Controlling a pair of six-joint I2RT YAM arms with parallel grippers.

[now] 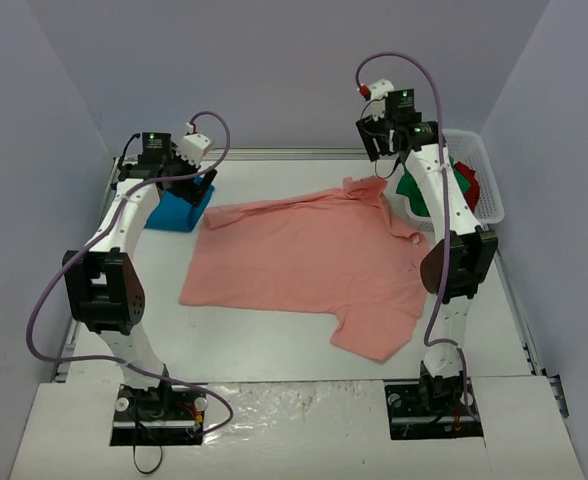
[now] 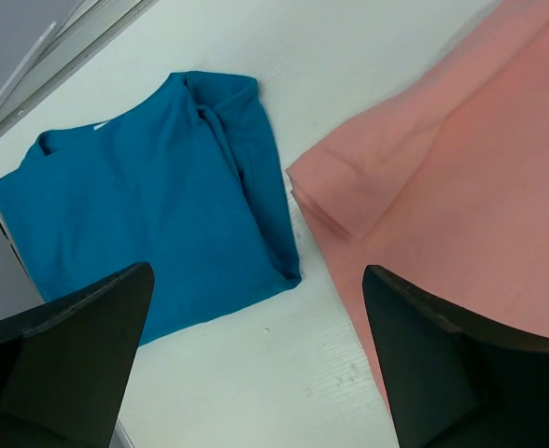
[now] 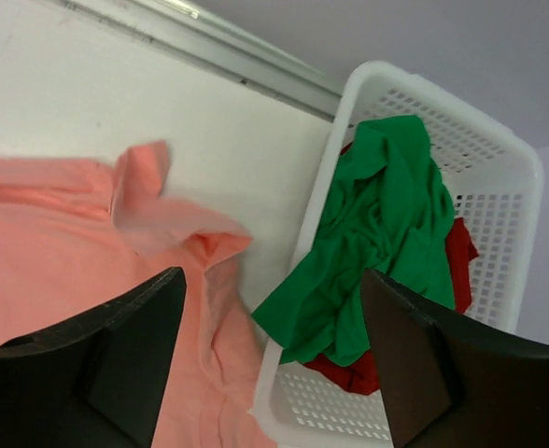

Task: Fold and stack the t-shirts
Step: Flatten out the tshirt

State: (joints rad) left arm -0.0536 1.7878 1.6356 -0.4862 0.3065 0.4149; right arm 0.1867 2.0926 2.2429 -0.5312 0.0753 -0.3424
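A salmon-pink t-shirt (image 1: 309, 258) lies spread flat on the white table; its hem corner shows in the left wrist view (image 2: 368, 187) and its collar end in the right wrist view (image 3: 88, 252). A folded teal-blue t-shirt (image 1: 177, 213) lies at the back left, also in the left wrist view (image 2: 144, 224). A green t-shirt (image 3: 377, 243) hangs over the rim of the white basket (image 3: 499, 149), with a red t-shirt (image 3: 457, 257) under it. My left gripper (image 2: 256, 364) is open and empty above the gap between teal and pink shirts. My right gripper (image 3: 274, 364) is open and empty high up to the left of the basket.
The white mesh basket (image 1: 489, 180) stands at the back right against the table edge. A metal rail (image 1: 274, 154) runs along the back of the table. Grey walls close in on three sides.
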